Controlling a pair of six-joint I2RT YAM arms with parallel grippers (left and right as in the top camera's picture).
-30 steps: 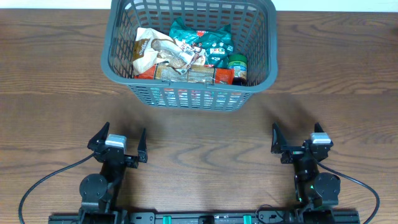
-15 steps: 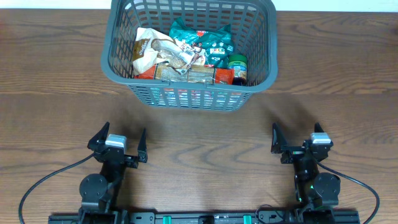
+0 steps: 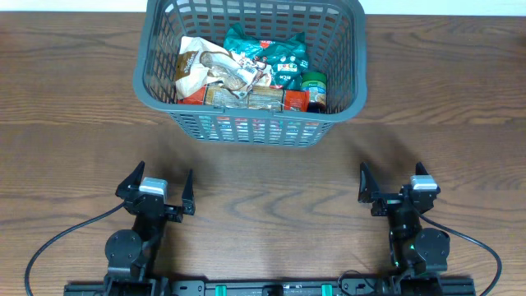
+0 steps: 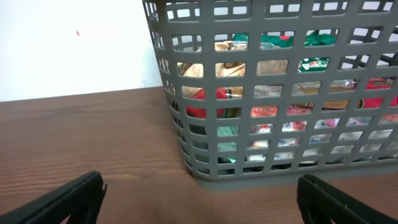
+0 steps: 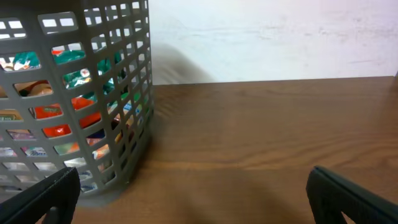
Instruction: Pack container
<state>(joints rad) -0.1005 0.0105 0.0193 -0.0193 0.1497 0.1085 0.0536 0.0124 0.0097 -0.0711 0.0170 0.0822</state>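
The dark grey slotted container stands at the far middle of the wooden table, filled with several snack packets and a small green-lidded jar. It also shows in the left wrist view and in the right wrist view. My left gripper is open and empty near the front left edge, well short of the container; its fingers frame bare wood. My right gripper is open and empty near the front right edge, its fingers over bare wood too.
A white wall rises behind the table's far edge. Black cables curve from the grippers outward to the front edge. Bare brown wood lies between the grippers and the container.
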